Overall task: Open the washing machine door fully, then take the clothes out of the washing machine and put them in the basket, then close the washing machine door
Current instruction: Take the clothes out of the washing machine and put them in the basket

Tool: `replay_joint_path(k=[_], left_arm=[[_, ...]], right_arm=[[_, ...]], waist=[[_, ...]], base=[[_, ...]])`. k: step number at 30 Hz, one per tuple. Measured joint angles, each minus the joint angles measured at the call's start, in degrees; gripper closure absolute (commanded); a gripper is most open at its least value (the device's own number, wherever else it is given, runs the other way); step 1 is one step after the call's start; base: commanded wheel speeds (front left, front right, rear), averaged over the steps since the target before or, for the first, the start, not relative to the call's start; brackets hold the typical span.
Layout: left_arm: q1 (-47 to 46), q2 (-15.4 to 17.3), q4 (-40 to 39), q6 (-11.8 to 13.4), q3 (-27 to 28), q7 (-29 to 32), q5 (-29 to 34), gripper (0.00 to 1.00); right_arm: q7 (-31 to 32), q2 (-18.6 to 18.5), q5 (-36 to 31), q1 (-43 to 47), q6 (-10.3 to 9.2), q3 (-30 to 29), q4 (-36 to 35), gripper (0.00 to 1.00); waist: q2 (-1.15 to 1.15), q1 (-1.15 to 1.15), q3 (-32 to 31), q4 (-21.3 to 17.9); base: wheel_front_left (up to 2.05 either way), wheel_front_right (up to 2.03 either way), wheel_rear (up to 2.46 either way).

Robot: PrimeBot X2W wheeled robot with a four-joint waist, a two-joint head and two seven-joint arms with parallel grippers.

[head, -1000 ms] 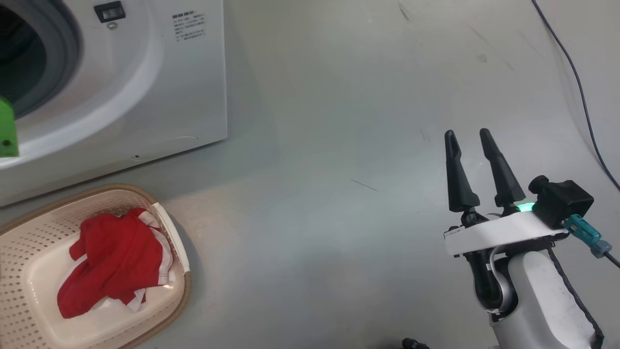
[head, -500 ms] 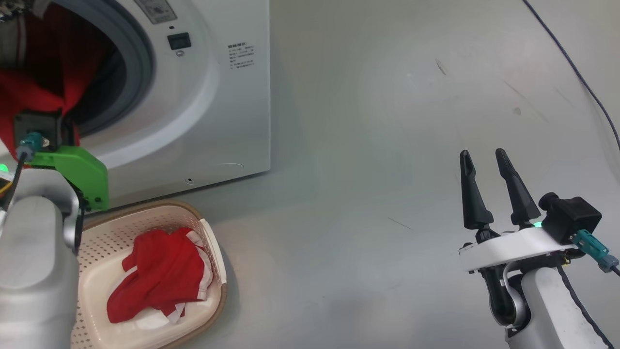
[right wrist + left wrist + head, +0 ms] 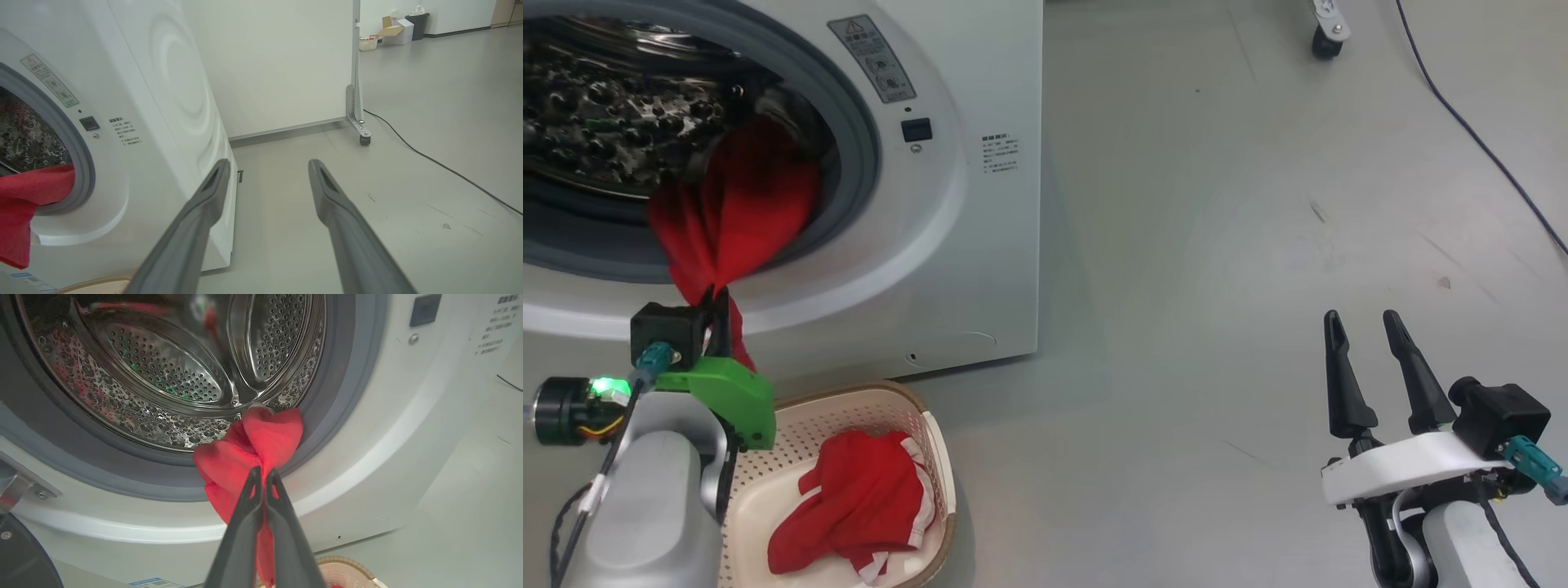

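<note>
The white washing machine [image 3: 980, 261] stands open, its steel drum [image 3: 163, 371] bare inside. One red piece of the clothes [image 3: 739, 204] hangs out over the grey gasket. My left gripper [image 3: 721, 298] is shut on its lower end, just outside the opening; in the left wrist view the fingertips [image 3: 261, 473] pinch the red fabric [image 3: 253, 445]. Below it sits the cream basket [image 3: 942, 457] holding another red garment [image 3: 858, 506]. A sliver of the black washing machine door [image 3: 20, 555] shows beside its hinge. Far to the right, my right gripper [image 3: 1364, 322] stands open over bare floor.
A dark cable [image 3: 1478, 139] runs across the grey floor at the right. A caster of a white panel stand [image 3: 365, 139] sits behind the machine's right side. More of the floor stretches between the machine and my right arm.
The head view has swung toward the machine. My left arm has come into view and drawn back from the drum mouth, pulling a red garment out. The right gripper stays open.
</note>
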Motion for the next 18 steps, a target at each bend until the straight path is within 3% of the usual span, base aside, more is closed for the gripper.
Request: replay_joint_path(k=[18], left_arm=[[5.9, -2.3, -8.7, -0.8, 0.8, -4.5, -2.3, 1.0]], right_arm=[[0.0, 0.0, -0.4, 4.7, 0.0, 0.0, -0.5, 0.0]], waist=[[0.0, 0.0, -7.7, 4.3]], base=[[0.0, 0.0, 0.0]])
